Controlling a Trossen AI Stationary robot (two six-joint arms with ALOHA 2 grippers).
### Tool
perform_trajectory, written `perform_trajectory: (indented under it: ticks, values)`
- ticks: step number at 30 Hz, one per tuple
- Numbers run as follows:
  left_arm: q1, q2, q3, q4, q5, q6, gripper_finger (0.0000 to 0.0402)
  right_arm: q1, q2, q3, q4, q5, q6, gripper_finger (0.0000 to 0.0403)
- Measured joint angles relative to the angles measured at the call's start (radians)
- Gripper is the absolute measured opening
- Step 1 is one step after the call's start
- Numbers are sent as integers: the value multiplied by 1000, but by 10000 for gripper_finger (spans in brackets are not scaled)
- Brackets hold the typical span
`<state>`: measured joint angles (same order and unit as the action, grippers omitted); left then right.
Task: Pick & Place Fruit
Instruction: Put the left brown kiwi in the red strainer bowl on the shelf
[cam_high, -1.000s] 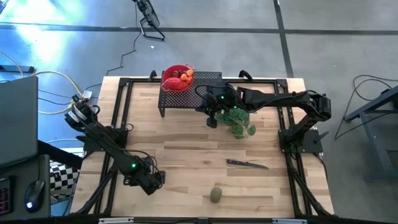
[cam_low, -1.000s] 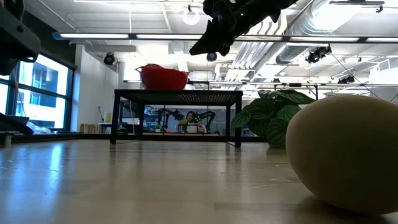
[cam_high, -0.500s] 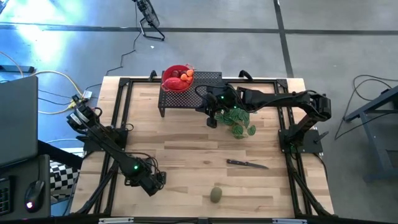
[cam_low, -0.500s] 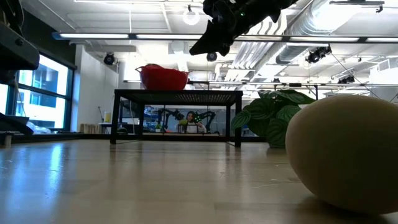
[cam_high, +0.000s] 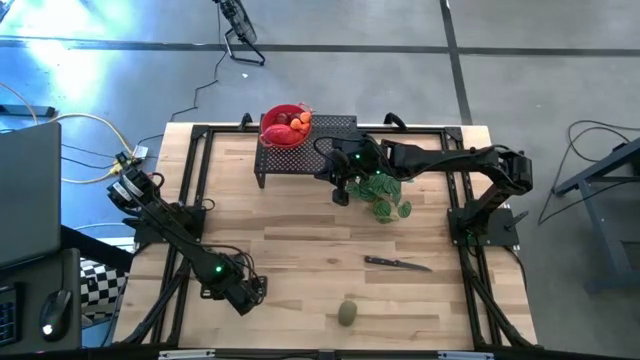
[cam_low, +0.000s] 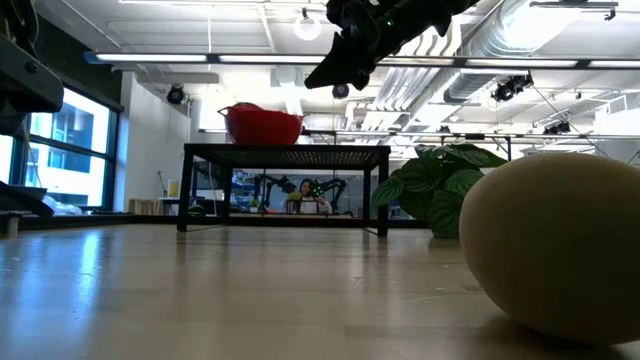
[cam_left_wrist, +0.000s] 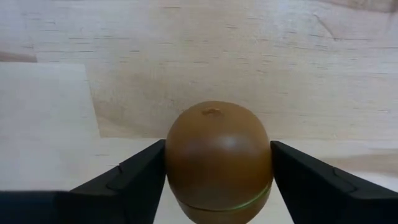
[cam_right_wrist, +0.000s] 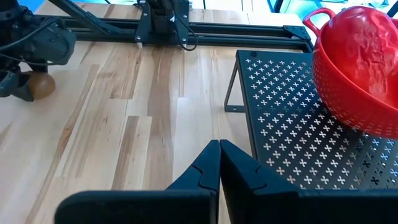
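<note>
My left gripper (cam_high: 250, 291) is low over the near-left part of the table, closing on the brown oval fruit (cam_left_wrist: 217, 155). That fruit also shows in the right wrist view as a brown oval fruit (cam_right_wrist: 40, 85) under the left arm. The olive-green oval fruit (cam_high: 347, 313) lies alone on the table near its near edge and looms large in the low view (cam_low: 555, 240). A red bowl (cam_high: 285, 127) holding red and orange fruit stands on a black perforated rack (cam_high: 335, 128). My right gripper (cam_high: 340, 193) hangs shut and empty beside the rack's near right corner. My left gripper has the brown oval fruit between its two fingers (cam_left_wrist: 137, 177), one on each side of its widest part (cam_left_wrist: 177, 162). The fruit's rounded end with the small stem mark points away from the wrist. Whether it rests on the table or is lifted, I cannot tell.
A green leafy plant (cam_high: 385, 197) stands right of my right gripper. A black-handled knife (cam_high: 397, 263) lies on the table's right half, between the plant and the olive-green fruit. Black frame rails (cam_high: 195, 170) run along the table's sides. Bare wood shows mid-table.
My left arm has shifted its pose slightly at the table's left side; its gripper stays about where it was. My right arm and the fruit on the table keep still.
</note>
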<state>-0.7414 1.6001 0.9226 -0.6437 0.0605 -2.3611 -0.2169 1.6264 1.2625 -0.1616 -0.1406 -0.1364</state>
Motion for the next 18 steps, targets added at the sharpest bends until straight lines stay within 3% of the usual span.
perform_trajectory:
  ticks: [6,18]
  values:
    - [0,0,0,2,0,0,250,0,0,0,0,0,0,2]
    - [0,0,0,54,-3,70,248,-6,0,0,-1,1,-5,2]
